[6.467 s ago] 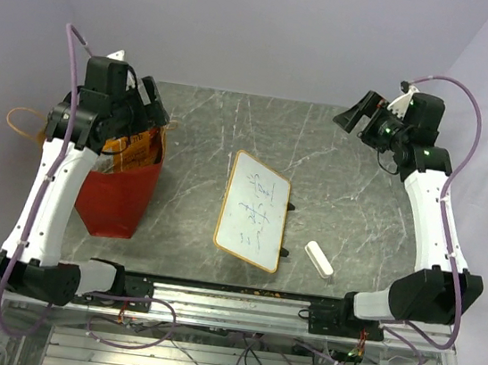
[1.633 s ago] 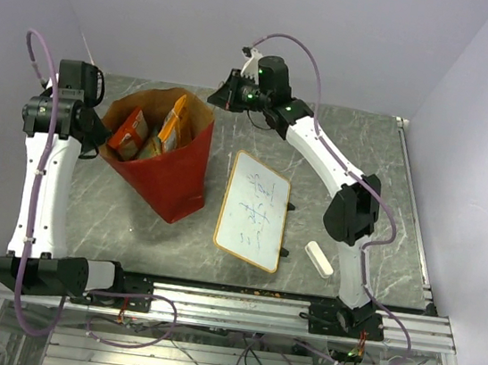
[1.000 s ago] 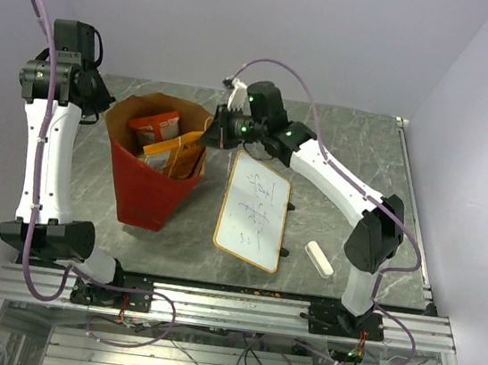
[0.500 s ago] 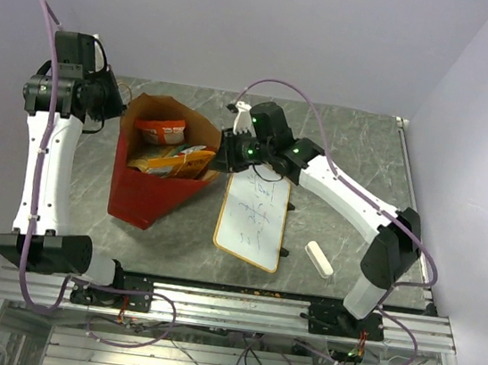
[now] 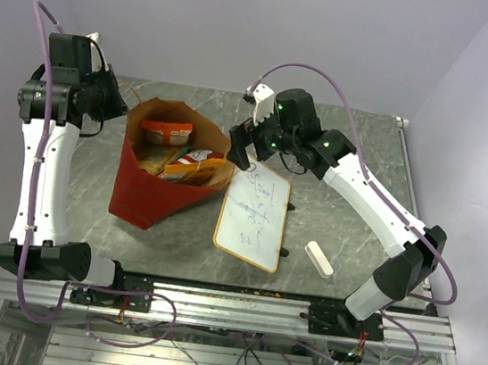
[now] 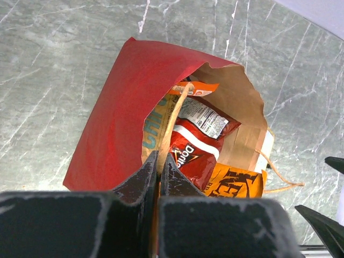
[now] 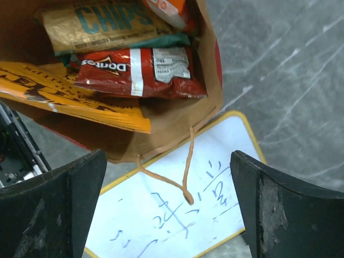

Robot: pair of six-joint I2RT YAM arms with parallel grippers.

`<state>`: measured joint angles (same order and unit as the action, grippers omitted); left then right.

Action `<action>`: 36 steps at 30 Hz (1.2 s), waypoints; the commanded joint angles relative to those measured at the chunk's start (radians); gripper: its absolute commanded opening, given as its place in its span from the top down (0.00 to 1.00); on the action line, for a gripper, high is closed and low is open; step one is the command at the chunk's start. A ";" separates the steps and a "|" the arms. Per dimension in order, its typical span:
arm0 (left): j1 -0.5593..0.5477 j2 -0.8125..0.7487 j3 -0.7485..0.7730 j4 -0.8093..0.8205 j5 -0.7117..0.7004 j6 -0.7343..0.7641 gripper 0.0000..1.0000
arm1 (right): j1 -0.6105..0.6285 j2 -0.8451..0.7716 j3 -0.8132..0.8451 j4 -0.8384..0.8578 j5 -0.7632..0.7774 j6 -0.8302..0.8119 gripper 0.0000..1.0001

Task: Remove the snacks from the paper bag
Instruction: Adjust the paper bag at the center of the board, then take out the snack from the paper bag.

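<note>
Paper bag (image 5: 139,196) rim overlaps whiteboard (image 5: 253,215) corner.

Inside the paper bag (image 6: 115,123), the snacks (image 6: 196,142) overlap, so I see only part of each packet; the chips packet (image 6: 152,129) is half hidden behind the bag's red wall. My left fingers (image 6: 137,180) cover the bag's near rim. Beside the bag, the whiteboard (image 7: 209,215) runs off the picture's edge between my right fingers (image 7: 48,204), its scribbles illegible.
</note>
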<state>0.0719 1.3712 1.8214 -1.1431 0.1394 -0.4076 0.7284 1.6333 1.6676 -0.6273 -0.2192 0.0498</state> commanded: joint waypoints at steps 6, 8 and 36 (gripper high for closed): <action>-0.002 -0.014 0.009 0.029 0.049 -0.014 0.93 | 0.016 -0.114 -0.169 0.330 -0.345 -0.435 0.00; -0.003 -0.015 0.002 0.032 0.059 -0.020 0.93 | 0.029 -0.117 -0.219 0.393 -0.442 -0.537 0.02; -0.003 -0.032 -0.027 0.029 0.107 -0.055 0.93 | 0.138 0.239 0.074 0.219 -0.530 -0.963 1.00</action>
<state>0.0704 1.3685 1.8008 -1.1416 0.2165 -0.4511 0.8669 1.8797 1.6821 -0.4381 -0.8043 -0.9146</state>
